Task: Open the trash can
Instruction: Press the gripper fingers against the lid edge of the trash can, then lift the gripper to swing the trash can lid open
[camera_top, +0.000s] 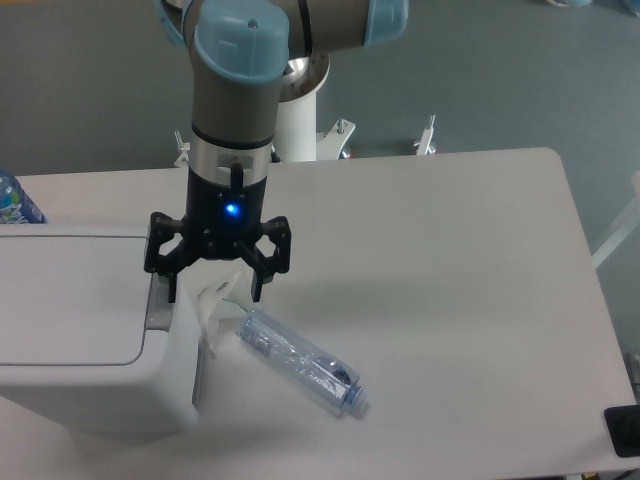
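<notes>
The trash can (80, 340) is a large white boxy bin at the left edge of the table, its flat lid down. Its grey push-tab (160, 305) runs along the lid's right edge. My gripper (214, 291) hangs open right beside that edge. The left fingertip (171, 290) sits over the grey tab; I cannot tell whether it touches. The right fingertip (257, 290) hovers above a crumpled white scrap (218, 305) beside the bin. Nothing is held between the fingers.
A crushed clear plastic bottle (300, 362) lies on the table just right of the bin, slanting toward the front. A blue-labelled bottle (14, 200) stands at the far left behind the bin. A dark object (625, 430) sits at the front right corner.
</notes>
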